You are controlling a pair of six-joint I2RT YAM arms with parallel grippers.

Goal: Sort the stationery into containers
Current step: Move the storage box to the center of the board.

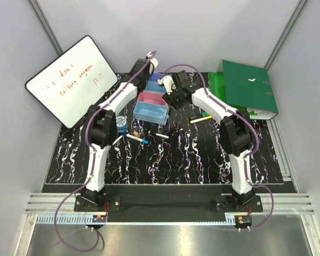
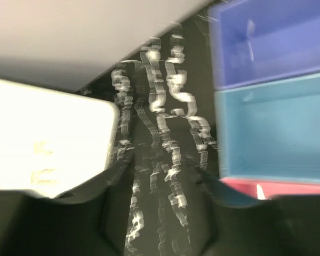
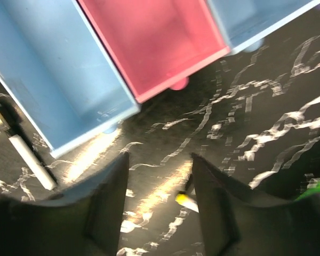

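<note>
The left gripper point(image 2: 162, 178) is hanging well above the black table with white squiggly lines point(image 2: 165, 128), at the far end of the row of boxes. Its two dark fingers are standing apart and gripping nothing; only table is showing between them. The white board with red writing point(image 1: 72, 80) is leaning on its left. The purple-blue plastic box point(image 2: 272, 48) and the light blue plastic box point(image 2: 277, 133) are sitting on its right.

The right gripper point(image 3: 160, 160) is hovering just beside the boxes on their other side. Its fingers are spread apart too and are holding nothing. The pink plastic box point(image 3: 154, 42) and the blue plastic box point(image 3: 53, 80) are sitting just in front of it.

The things to sort are lying on the table, outside the boxes. The round blue tape roll point(image 1: 121, 124) is sitting near the blue box, close to the left arm. The slim white marker with a blue cap point(image 1: 136, 139) is lying just beside the roll. A small white stick point(image 1: 161, 136) is lying near them. The yellow-green highlighter point(image 1: 201, 118) is lying right of the boxes, near the right arm. The green ring binders point(image 1: 248, 85) are lying in the far right corner.
</note>
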